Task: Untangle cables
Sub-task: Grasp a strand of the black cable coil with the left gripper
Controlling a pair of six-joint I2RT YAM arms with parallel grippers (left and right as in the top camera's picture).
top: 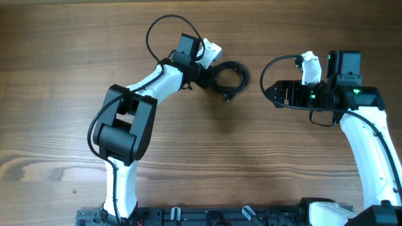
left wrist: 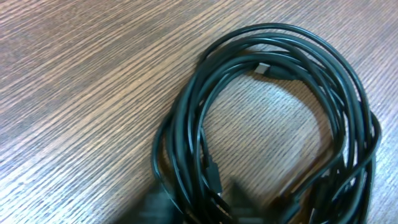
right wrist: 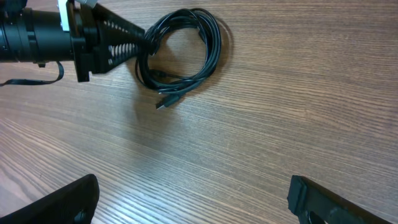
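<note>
Wood table [top: 207, 163]: cables [top: 232, 74] lie as one flat coil toward the far edge. Left gripper [right wrist: 142, 38] is at the coil's left rim, so it's nearer; we can't tell if it's clamped. Right gripper [top: 271, 94] is spread wide, well apart to the coil's right. Loose plug end [right wrist: 163, 104] trails from the coil's base-side edge.

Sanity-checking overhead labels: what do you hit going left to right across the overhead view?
left arm → left gripper, at the coil's left edge → cable coil → right gripper → right arm
</note>
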